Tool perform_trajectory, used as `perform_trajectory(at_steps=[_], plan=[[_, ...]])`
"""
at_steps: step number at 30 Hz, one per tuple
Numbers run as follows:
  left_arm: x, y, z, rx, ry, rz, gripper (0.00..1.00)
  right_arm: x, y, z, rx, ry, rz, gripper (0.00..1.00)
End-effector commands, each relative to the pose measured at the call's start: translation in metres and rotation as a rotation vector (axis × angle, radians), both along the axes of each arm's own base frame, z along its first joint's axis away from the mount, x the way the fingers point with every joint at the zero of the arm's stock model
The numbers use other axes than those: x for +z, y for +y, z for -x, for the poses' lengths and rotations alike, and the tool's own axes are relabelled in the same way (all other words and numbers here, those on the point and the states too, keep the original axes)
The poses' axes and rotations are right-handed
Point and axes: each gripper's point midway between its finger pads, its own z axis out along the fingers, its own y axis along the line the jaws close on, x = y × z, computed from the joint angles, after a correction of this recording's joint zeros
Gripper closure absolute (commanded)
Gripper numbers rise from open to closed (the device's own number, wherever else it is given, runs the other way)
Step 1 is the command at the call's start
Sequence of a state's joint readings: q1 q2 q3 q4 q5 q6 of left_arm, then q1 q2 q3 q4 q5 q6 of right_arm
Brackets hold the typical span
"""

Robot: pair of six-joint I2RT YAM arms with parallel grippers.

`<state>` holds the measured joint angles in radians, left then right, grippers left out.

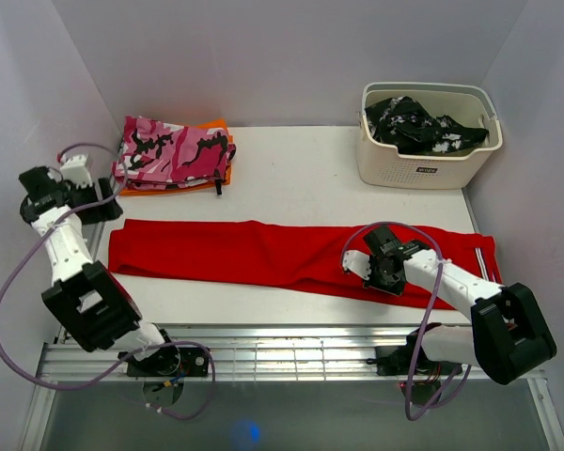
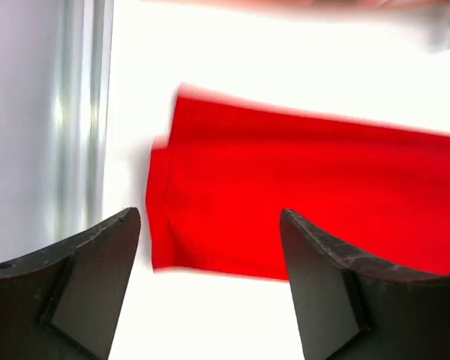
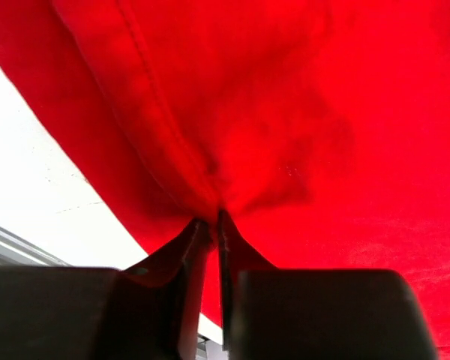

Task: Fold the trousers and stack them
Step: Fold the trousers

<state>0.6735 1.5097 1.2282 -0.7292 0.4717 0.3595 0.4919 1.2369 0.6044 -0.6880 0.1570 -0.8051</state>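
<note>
The red trousers lie folded lengthwise in a long strip across the table, with thin white stripes at the right end. My right gripper sits on the near edge right of the middle, shut on a pinch of the red trousers. My left gripper is raised at the far left above the strip's left end, open with nothing between its fingers. In the left wrist view the left gripper hangs over the trousers' left end, blurred.
A folded pink camouflage garment on orange cloth lies at the back left. A cream basket with a black-and-white garment stands at the back right. A metal rail runs along the near edge.
</note>
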Motion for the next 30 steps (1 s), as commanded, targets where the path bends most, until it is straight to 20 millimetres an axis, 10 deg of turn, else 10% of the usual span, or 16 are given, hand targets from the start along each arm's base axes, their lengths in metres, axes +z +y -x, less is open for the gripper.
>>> perform_trajectory(at_steps=[1,5,11,17,30], plan=[[0.087,-0.073,-0.034,-0.280,-0.231,-0.100,0.16,0.009,0.010,-0.018,0.000,-0.060,-0.034,0.87],[0.062,-0.213,-0.040,-0.597,-0.135,0.083,0.35,0.015,0.009,-0.018,-0.003,-0.071,-0.035,0.92],[-0.018,-0.322,-0.019,-0.760,0.070,0.268,0.69,0.030,0.009,-0.024,-0.005,-0.119,-0.045,0.92],[-0.082,-0.347,-0.013,-0.708,0.268,0.331,0.89,0.046,0.019,-0.025,0.009,-0.101,-0.090,0.92],[-0.159,-0.303,-0.011,-0.436,0.480,0.180,1.00,0.057,-0.005,0.039,0.144,0.058,-0.059,0.92]])
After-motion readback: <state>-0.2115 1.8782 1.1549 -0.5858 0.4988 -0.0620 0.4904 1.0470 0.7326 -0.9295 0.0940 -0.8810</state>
